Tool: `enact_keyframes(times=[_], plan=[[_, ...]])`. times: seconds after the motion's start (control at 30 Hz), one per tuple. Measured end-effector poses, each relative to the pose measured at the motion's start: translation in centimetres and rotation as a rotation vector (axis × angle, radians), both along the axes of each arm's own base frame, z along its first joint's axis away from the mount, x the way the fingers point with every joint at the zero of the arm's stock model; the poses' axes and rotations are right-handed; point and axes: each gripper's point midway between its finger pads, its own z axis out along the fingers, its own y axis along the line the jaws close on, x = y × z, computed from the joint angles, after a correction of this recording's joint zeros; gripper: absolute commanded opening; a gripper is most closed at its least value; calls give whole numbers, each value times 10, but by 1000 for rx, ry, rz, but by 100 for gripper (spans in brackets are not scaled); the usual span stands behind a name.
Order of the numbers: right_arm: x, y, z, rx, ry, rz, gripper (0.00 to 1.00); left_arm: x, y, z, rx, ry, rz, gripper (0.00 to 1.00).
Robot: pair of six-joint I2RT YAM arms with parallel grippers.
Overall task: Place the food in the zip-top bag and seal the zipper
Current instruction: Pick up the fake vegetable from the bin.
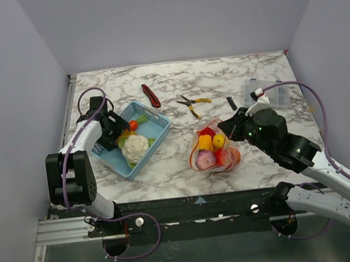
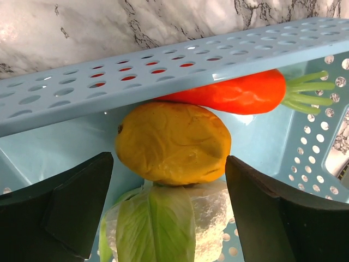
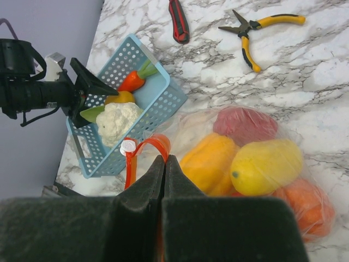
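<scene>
The zip-top bag (image 1: 213,153) lies right of the middle of the table (image 1: 176,81), already holding red, yellow and orange food (image 3: 265,165). Its zipper (image 3: 144,146) is unsealed and pinched by the right gripper (image 3: 164,164), jaws pressed together. Loading looks like the step in hand. The left gripper (image 2: 169,164) hangs in the blue basket (image 1: 155,117), fingers wide apart either side of a yellow fruit (image 2: 172,139), with the carrot (image 2: 234,94) behind it and the cauliflower (image 1: 135,146) below. Next, I judge, it must close, lift and carry the fruit across. How wide the bag's mouth stands is hard to tell.

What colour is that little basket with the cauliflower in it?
The basket is light blue, dotted with small holes; clearest in the right wrist view.
</scene>
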Motion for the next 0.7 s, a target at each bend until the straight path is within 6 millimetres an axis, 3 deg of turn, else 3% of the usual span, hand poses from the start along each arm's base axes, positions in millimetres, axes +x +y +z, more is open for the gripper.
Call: enact_keyframes(times=[0.27, 0.53, 0.7], plan=[[0, 2, -2, -2, 6, 8, 0, 12, 4, -3, 8, -34, 43, 70], [0, 2, -2, -2, 7, 9, 0, 19, 11, -2, 42, -70, 65, 25], [0, 3, -4, -8, 12, 9, 0, 18, 15, 15, 70, -120, 53, 15]])
